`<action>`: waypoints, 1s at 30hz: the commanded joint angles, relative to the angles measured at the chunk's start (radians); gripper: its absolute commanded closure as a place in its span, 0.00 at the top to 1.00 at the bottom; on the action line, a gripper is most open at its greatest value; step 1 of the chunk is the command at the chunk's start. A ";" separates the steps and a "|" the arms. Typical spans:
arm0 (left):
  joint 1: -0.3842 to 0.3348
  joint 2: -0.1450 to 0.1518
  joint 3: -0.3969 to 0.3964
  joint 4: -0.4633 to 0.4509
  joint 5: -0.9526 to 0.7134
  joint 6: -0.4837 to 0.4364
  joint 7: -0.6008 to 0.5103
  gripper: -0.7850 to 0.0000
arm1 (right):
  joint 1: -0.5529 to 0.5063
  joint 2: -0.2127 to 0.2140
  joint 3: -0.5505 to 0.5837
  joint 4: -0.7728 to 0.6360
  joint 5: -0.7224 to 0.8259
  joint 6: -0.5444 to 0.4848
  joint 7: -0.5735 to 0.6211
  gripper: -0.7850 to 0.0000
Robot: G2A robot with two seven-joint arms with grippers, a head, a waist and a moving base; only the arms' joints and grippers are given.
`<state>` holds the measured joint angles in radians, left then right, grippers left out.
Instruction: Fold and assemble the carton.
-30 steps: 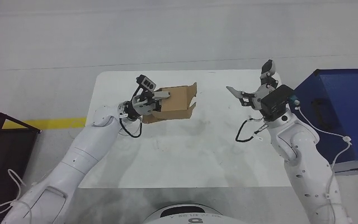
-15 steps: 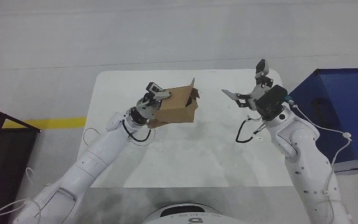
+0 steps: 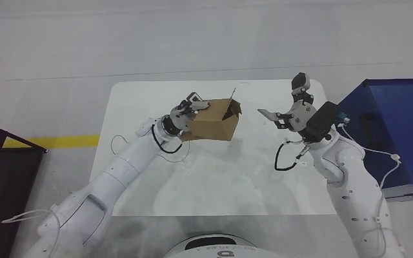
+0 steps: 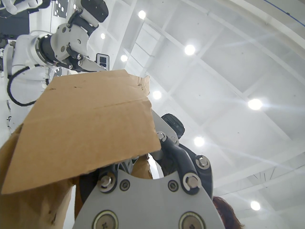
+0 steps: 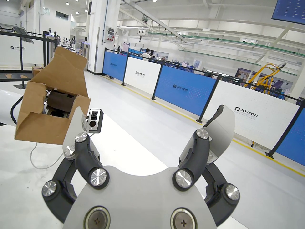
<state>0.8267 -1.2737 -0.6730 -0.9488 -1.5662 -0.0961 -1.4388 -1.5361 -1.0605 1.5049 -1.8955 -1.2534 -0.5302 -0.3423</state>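
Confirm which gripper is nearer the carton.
Left. The left gripper is clamped on the carton wall at one end; the right gripper hangs open beside the opposite, flapped end, apart from it.

A white bench (image 3: 213,187) with rounded corners stands on a pale grey floor (image 3: 193,39). Its top is flat, matt and plain, marked by a few tiny dark specks. A brown carton (image 3: 216,121) is over the far middle of the bench, held clear of the top by my left gripper. On my left, a thin pale cable (image 5: 32,161) loops over the top near the bench's edge, and I cannot tell whether it rests there
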 commanded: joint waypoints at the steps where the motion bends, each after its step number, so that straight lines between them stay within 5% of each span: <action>1: 0.001 0.001 0.000 -0.002 -0.001 0.002 0.000 0.00 | 0.000 0.000 0.000 0.000 0.000 0.000 0.000 1.00; 5: 0.001 0.001 0.000 -0.002 -0.001 0.002 0.000 0.00 | -0.001 -0.001 -0.001 0.000 0.007 0.002 -0.001 1.00; 10: 0.031 0.014 -0.045 -0.021 0.104 -0.068 0.062 0.00 | -0.026 -0.009 -0.018 0.021 0.508 -0.118 0.057 1.00; 14: 0.019 0.038 -0.089 -0.026 0.251 -0.086 0.045 0.00 | -0.026 0.001 -0.037 0.038 0.982 -0.128 0.358 1.00; 18: 0.007 0.056 -0.124 -0.050 0.366 -0.081 0.012 0.00 | -0.003 0.020 -0.053 0.019 1.292 -0.032 0.724 1.00; 23: 0.000 0.071 -0.177 -0.041 0.433 -0.095 -0.017 0.00 | 0.021 0.029 -0.063 0.003 1.490 0.087 0.951 1.00; 30: 0.026 0.079 -0.222 -0.030 0.458 -0.107 -0.039 0.00 | 0.021 0.028 -0.076 -0.001 1.588 0.101 0.983 1.00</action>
<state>0.8482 -1.1948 -0.8937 -0.9759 -1.1140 -0.2009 -1.4783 -1.5147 -1.0329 1.4284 -1.8962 0.3396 -0.4287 0.6408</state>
